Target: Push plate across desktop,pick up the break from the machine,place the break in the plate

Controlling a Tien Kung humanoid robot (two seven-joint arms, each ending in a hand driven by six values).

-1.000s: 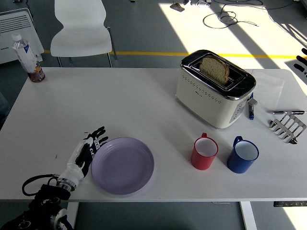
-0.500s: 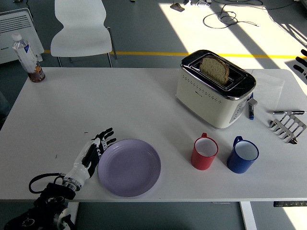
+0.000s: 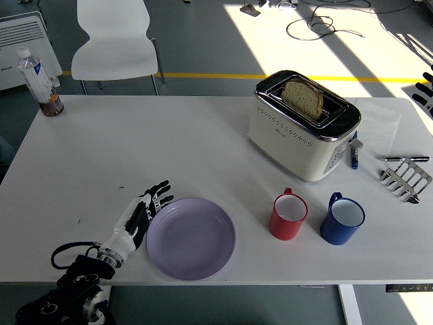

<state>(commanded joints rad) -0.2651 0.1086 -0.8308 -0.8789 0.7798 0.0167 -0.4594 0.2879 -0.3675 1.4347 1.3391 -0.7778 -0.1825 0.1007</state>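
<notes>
From above, the left hand (image 3: 143, 210) lies flat on the white table (image 3: 169, 142), fingers stretched out and holding nothing, its fingertips against the left rim of the purple plate (image 3: 191, 237) near the front edge. The slice of bread (image 3: 302, 97) stands in the toaster (image 3: 302, 126) further back on the right, with a red mug (image 3: 289, 215) and a blue mug (image 3: 342, 219) between toaster and table edge.

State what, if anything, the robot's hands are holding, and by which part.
Nothing is held. The left hand lies open, fingers flat against the left rim of the purple plate, pushing rather than gripping. The right hand at the far right edge holds nothing visible.
</notes>
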